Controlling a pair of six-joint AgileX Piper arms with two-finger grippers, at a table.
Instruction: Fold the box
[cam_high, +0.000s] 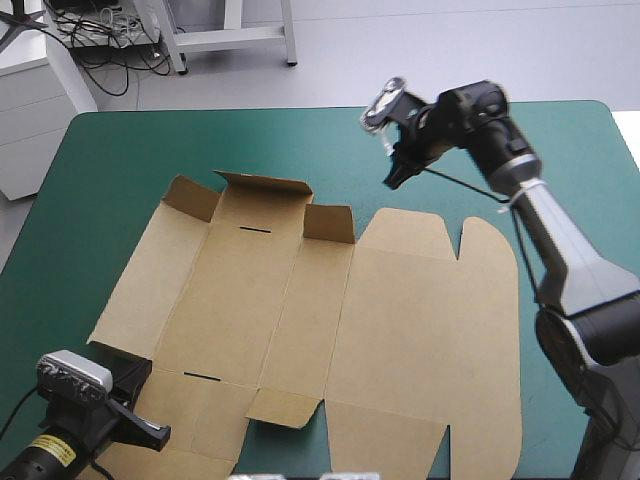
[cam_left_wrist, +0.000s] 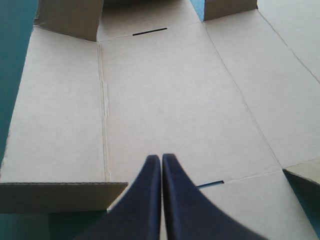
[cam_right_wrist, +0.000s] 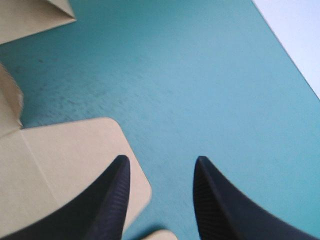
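The left gripper (cam_left_wrist: 161, 159) is clenched, tips together and empty, over the near-left part of the box (cam_left_wrist: 165, 100). The right gripper (cam_right_wrist: 160, 161) is spread and holds nothing, raised at the box's far edge. One finger overlaps a rounded flap (cam_right_wrist: 75, 160) and the other is over the bare cover (cam_right_wrist: 210, 75). The box lies mid-table, mostly flat, turned up along its far-left edge.

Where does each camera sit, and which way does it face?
High view: above, behind the robot, facing down at table and flat box; left claw, right claw show.
Left wrist view: over that wrist, facing along its shut claw across the box.
Right wrist view: over that wrist, past its open claw onto table and box.
All three share the box.
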